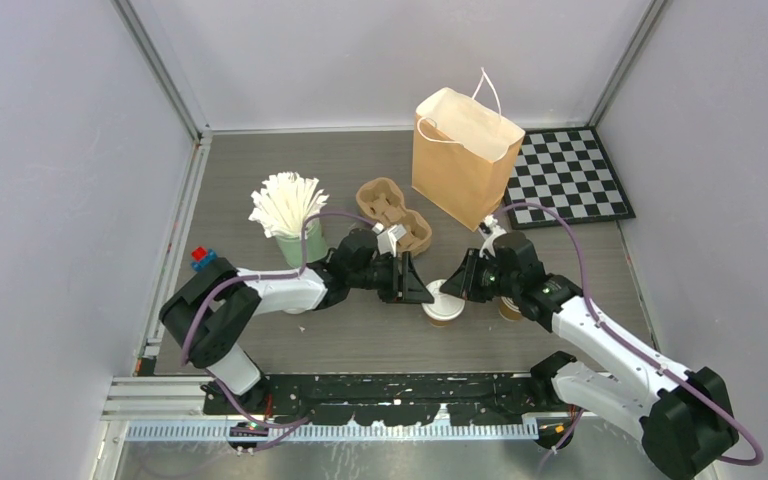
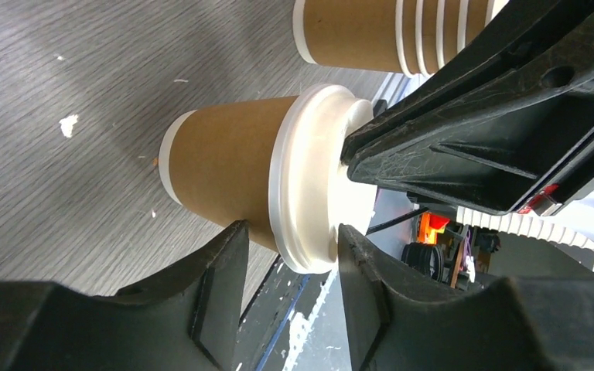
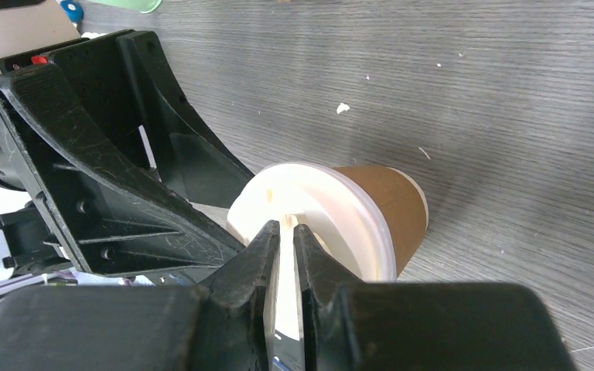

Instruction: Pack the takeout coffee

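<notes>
Right end effector [image 3: 286, 236] pinches the takeout coffee [image 3: 383, 209] by its lid.

Overhead view wide, wrist views close, sharing takeout coffee [image 2: 232, 178]

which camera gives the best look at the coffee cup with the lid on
Left wrist: the lidded cup sits close, brown wall and white lid both clear. Top external shows it small, mostly lid. Right wrist shows it partly behind the right gripper.
</notes>
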Controlling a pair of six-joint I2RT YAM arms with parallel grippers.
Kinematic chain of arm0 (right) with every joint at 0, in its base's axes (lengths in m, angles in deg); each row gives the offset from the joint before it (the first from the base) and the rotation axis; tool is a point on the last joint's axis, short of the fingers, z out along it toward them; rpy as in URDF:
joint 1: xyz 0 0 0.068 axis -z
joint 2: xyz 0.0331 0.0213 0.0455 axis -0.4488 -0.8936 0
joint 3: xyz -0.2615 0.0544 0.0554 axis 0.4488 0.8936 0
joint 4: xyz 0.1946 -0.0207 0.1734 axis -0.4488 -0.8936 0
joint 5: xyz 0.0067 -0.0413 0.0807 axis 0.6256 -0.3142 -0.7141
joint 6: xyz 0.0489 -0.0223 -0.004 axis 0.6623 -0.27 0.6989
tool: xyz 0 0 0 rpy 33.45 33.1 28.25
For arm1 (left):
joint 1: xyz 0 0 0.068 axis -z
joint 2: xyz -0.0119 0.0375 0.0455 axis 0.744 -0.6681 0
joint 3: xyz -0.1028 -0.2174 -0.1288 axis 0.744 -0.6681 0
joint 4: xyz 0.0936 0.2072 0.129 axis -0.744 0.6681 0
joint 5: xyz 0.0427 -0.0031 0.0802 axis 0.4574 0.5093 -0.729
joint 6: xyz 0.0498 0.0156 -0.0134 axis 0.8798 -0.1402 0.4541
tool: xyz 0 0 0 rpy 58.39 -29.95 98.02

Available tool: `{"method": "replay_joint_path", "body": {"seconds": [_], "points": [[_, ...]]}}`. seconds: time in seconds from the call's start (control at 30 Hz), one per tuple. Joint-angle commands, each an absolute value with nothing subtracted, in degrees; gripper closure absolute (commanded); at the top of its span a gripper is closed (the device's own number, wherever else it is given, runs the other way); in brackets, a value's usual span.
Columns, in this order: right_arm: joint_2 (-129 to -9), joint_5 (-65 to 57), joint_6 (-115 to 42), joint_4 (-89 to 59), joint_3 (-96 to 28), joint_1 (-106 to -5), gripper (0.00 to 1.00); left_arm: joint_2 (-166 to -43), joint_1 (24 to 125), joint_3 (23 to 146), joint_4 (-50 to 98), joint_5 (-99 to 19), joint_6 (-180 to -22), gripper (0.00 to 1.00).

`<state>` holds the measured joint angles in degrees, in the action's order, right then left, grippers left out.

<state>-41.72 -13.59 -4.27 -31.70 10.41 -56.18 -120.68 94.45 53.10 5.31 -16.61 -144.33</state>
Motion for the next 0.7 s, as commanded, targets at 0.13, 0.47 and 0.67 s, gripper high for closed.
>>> {"method": "replay_joint_path", "body": {"seconds": [0.13, 0.47, 0.67], "points": [[-40.5, -10.0, -3.2, -36.7, 16.0, -56.4, 0.8, -121.8, 94.8, 49.8, 7.8, -22.3, -143.7, 0.62], [-40.5, -8.7, -1.7, -35.5, 17.5, -56.5, 0.78, -121.1, 97.3, 46.8, 13.0, -29.2, -143.0, 0.69], [-39.5, -10.5, -2.7, -38.8, 9.5, -56.4, 0.76, -115.6, 97.2, 52.1, 11.4, -24.1, -143.5, 0.6]]}}
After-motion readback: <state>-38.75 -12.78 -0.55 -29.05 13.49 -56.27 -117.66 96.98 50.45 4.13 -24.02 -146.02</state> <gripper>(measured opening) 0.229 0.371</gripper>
